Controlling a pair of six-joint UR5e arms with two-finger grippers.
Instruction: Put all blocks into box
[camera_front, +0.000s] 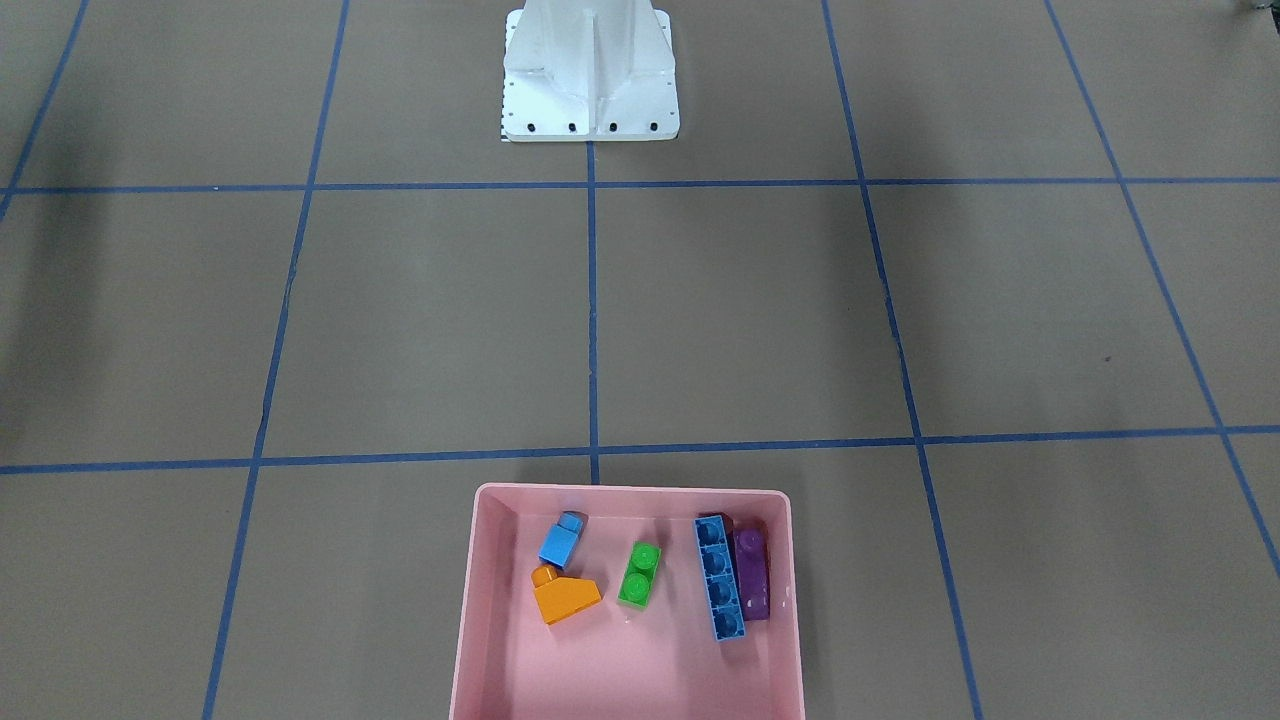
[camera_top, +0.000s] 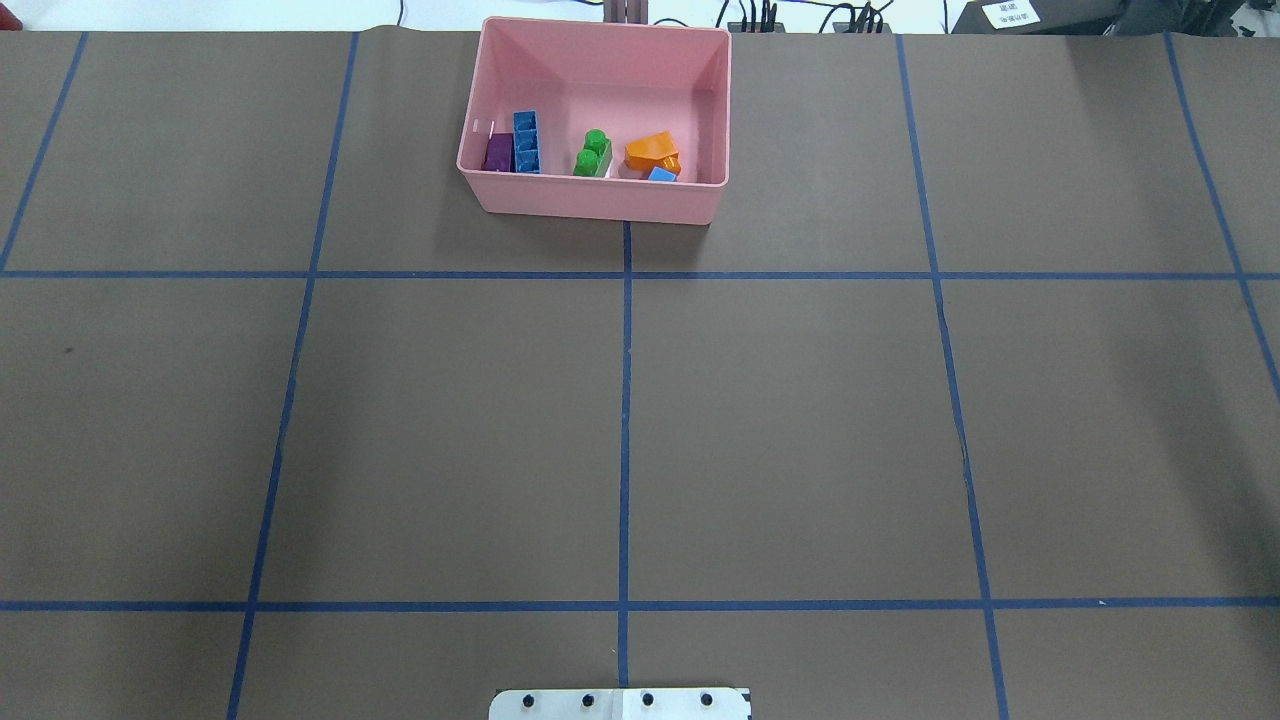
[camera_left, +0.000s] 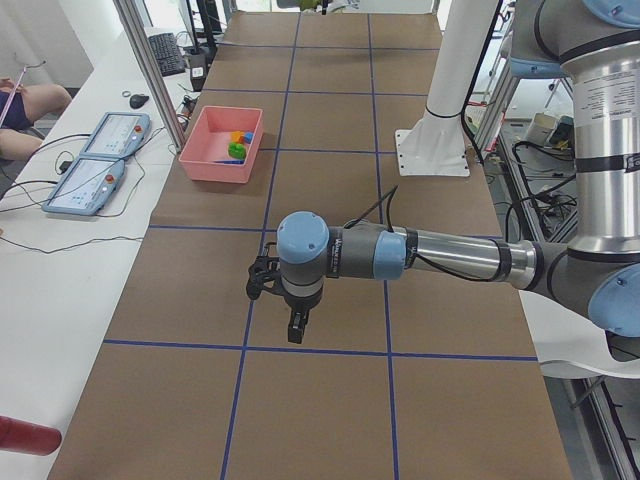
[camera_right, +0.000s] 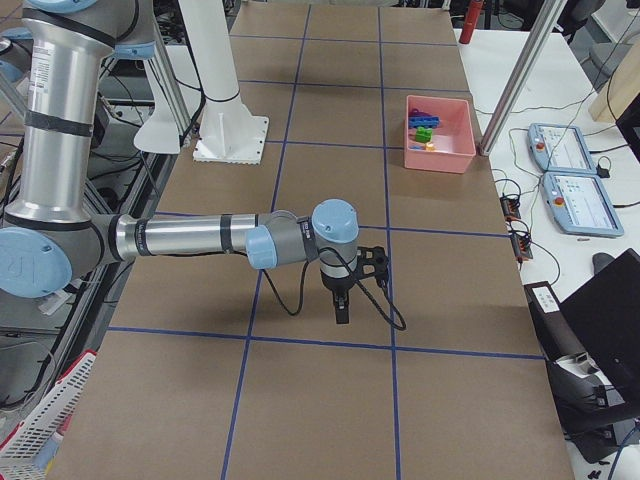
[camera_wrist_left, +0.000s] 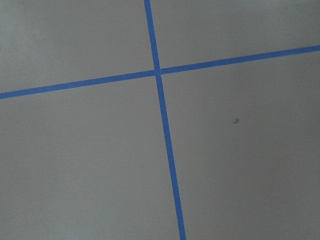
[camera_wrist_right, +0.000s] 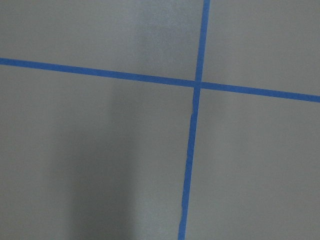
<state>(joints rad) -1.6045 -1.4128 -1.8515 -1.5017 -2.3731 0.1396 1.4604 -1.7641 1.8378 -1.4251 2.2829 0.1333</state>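
Observation:
All five blocks lie inside the pink box (camera_front: 630, 490), at the table's far edge from the robot. The small blue block (camera_front: 561, 541) rests against the orange sloped one (camera_front: 566, 596). The green block (camera_front: 639, 574) sits mid-box. The long blue bar (camera_front: 720, 579) lies beside the purple block (camera_front: 752, 575). The overhead view shows the box (camera_top: 600, 205) with the same blocks inside. My left gripper (camera_left: 297, 330) hangs over bare table, far from the box (camera_left: 215, 165). My right gripper (camera_right: 342, 308) does the same. Whether either is open or shut, I cannot tell.
The white robot base (camera_front: 590, 80) stands at the table's middle rear. Blue tape lines (camera_top: 625, 440) grid the brown table. Two teach pendants (camera_left: 100, 150) lie on the side bench by the box. Both wrist views show only table and tape.

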